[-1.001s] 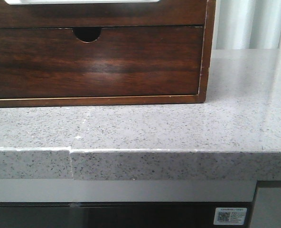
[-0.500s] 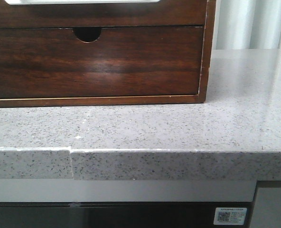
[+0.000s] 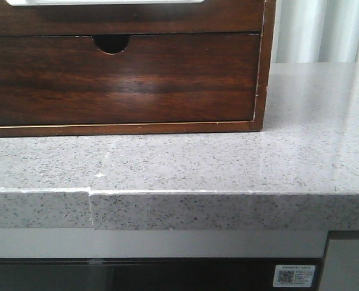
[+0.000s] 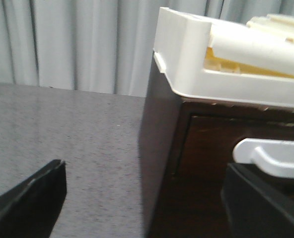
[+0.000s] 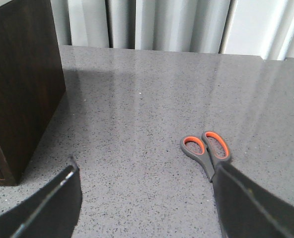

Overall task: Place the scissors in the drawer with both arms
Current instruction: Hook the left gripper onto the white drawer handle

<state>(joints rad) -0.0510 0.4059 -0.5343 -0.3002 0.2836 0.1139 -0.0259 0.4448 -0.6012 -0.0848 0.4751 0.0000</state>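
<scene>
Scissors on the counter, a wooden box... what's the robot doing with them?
It is getting ready to put the scissors in a drawer of the wooden box. Nothing is held yet. The scissors lie flat on the grey counter, and the right gripper hangs open over them. The left gripper is open too, beside the box's corner, near the drawer's white handle. A white tray sits on top of the box.

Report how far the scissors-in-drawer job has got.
Nothing looks done. The scissors lie on the countertop, ungrasped, between the open right gripper fingers. The open left gripper faces the shut drawer near its white handle. Opening, grasping and placing remain.
</scene>
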